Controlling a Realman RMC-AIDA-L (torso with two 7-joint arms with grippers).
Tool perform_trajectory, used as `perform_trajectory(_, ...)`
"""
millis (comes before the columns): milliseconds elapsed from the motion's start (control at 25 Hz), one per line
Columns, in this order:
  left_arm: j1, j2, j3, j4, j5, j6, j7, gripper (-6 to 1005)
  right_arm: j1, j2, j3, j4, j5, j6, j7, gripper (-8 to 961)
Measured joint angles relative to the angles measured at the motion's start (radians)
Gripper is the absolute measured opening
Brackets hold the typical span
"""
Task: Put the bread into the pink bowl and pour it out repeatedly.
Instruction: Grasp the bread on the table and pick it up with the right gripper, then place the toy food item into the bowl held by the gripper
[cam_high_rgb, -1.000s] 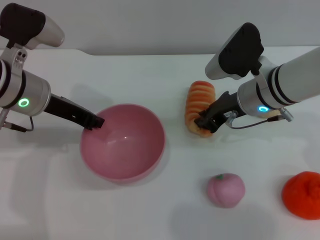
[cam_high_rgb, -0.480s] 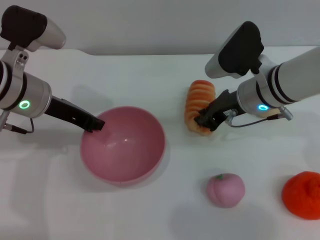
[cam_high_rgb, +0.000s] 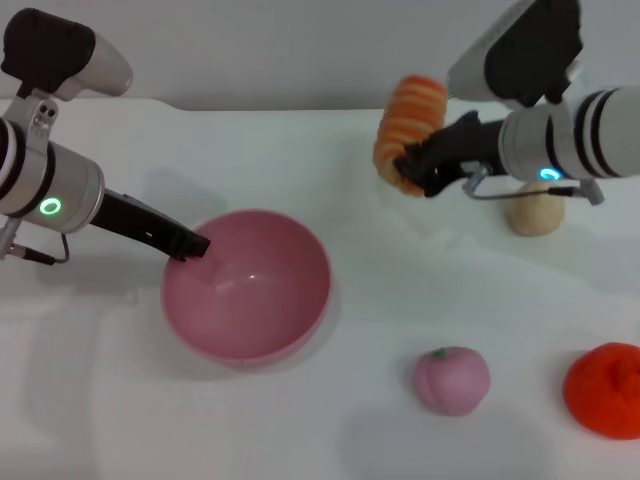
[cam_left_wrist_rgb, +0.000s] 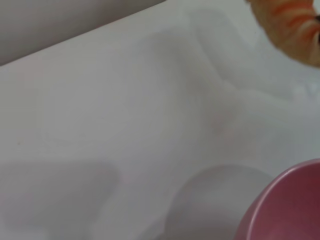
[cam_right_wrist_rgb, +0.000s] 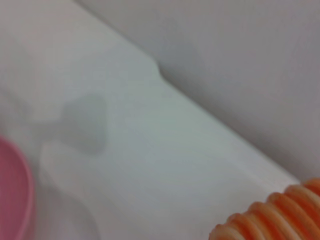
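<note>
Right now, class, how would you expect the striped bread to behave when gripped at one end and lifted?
The bread probably stays stiff: held by the right tool near its lower end, it keeps its shape above the table. It seems light, since an end grip carries it. Its ridges likely resist slipping.

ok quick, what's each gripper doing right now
Left gripper: shut on the rim of the pink bowl.
Right gripper: shut on the bread, held up off the table.
</note>
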Motion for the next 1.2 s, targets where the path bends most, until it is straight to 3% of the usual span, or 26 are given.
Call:
perform_trajectory(80, -0.003, -0.001, 0.0, 0.0, 0.0, -0.002, 0.0, 43, -0.047, 0.001, -0.045, -0.127, 0.001, -0.021, 0.036, 133)
perform_trajectory(520, -0.022, 0.001, 0.0, -0.003, 0.007, -0.023, -0.009, 43, -0.138, 0.004, -0.27, -0.454, -0.007, -0.03, 0.118, 120)
perform_trajectory(800, -0.029, 0.003, -0.003, -0.004, 0.009, -0.037, -0.01, 43, -0.145, 0.004, -0.375, -0.438, -0.008, -0.028, 0.125, 119)
perform_trajectory(1200, -0.049, 0.003, -0.001, -0.004, 0.009, -0.048, -0.007, 43, -0.128, 0.003, -0.414, -0.383, 0.012, -0.036, 0.126, 118)
